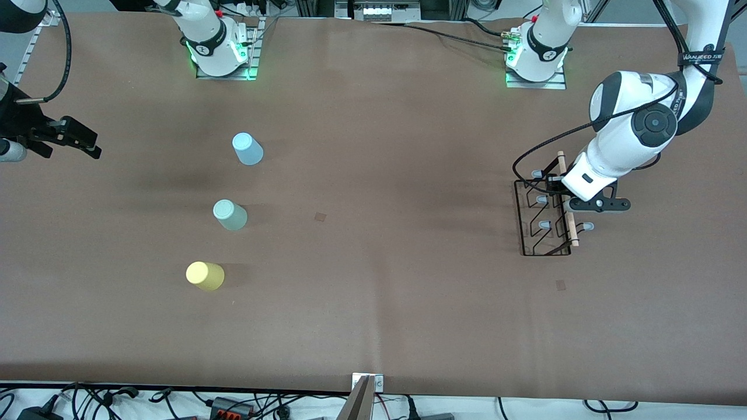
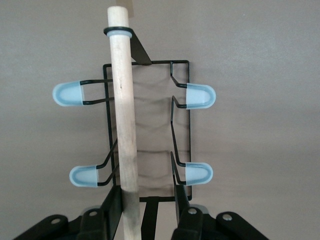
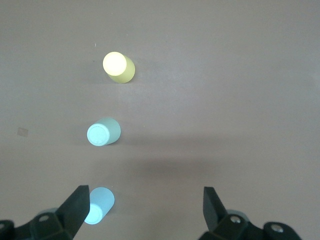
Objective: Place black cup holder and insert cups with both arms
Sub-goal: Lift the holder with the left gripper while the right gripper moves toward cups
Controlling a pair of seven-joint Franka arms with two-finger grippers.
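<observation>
While right fingers gape (idle), left fingers straddle the holder's rod.

Robot lab: bolted arm bases, cabling.

Front camera is sitting high, looking steeply down across the brown table toward both arm bases along the top edge; it is taking in the whole tabletop from well off.

Left wrist camera is looking straight down, close over the black cup holder, with its own left gripper filling the lower edge. The front view is sharing this rack (toward the left arm's end).

Right wrist camera is hanging much higher, probably near vertical, past the right gripper, sharing the yellow cup, mint cup and blue cup with the front view.
</observation>
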